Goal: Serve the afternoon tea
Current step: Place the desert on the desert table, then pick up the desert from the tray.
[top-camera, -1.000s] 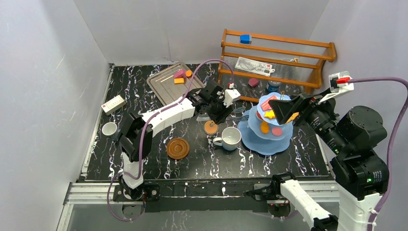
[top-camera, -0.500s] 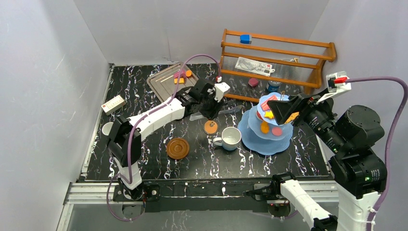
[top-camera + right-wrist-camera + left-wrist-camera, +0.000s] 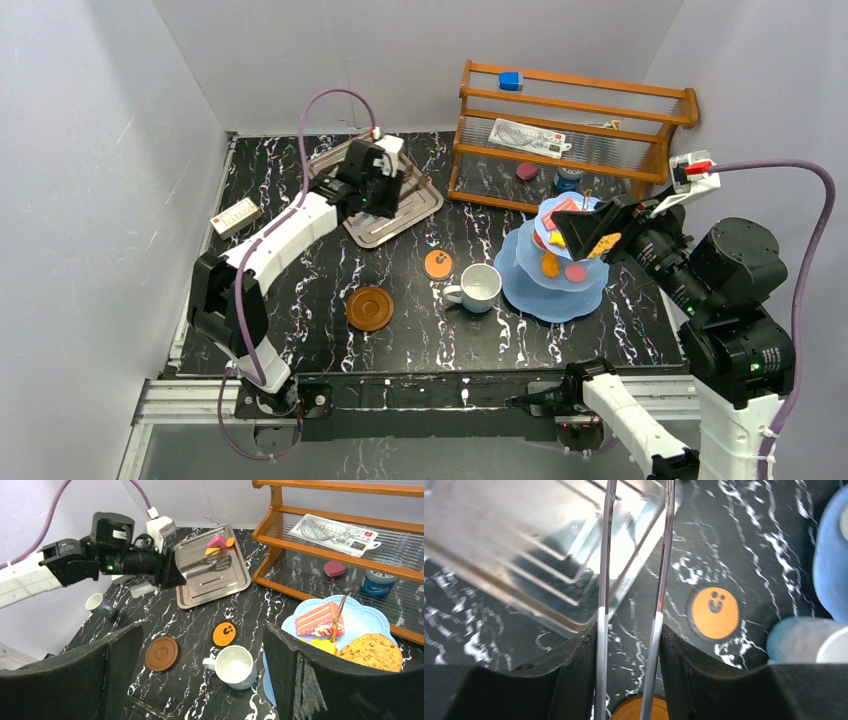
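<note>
My left gripper point(image 3: 385, 195) is shut on the metal tongs point(image 3: 604, 580), whose two blades reach out over the silver tray point(image 3: 415, 205). Small pink and orange pastries point(image 3: 217, 542) lie at the tray's far end, just past the tong tips point(image 3: 210, 565). An orange cookie point(image 3: 437, 264) lies flat on the table beside a white mug point(image 3: 480, 287). A brown saucer point(image 3: 369, 308) sits nearer the front. The light-blue tiered stand point(image 3: 555, 280) holds a pink cake slice point(image 3: 318, 618) and other pastries. My right gripper point(image 3: 585, 228) hangs open high above the stand. A grey mug point(image 3: 100, 605) stands at the far left.
A wooden shelf point(image 3: 575, 120) at the back right carries a blue block, a packet, a pink piece and a blue jar. A small white box point(image 3: 236, 214) lies by the left wall. Grey walls close in on three sides.
My left arm has swung from above the orange cookie back and left to the silver tray, carrying the tongs. The cookie stays on the table. The right arm has barely moved.
</note>
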Controlling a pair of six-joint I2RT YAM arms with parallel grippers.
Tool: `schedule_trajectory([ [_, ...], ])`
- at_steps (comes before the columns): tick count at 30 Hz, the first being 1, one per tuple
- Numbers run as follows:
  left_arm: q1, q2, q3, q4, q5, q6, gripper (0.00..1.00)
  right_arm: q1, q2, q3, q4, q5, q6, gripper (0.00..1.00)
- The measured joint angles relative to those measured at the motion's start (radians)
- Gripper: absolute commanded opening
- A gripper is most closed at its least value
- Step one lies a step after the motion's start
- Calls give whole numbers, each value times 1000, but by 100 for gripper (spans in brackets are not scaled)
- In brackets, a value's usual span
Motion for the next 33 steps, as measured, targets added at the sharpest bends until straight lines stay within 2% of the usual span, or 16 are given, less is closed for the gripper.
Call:
schedule_trajectory([
  [8,154,-17,-2,-33,-66,-54,44,0,-11,-32,8,-4,5,99],
  [18,215,76,48,-31,-72,-59,46,0,-10,-32,24,-5,14,99],
  [33,365,179,138,-23,85,-33,46,0,-10,-34,25,-3,15,99],
])
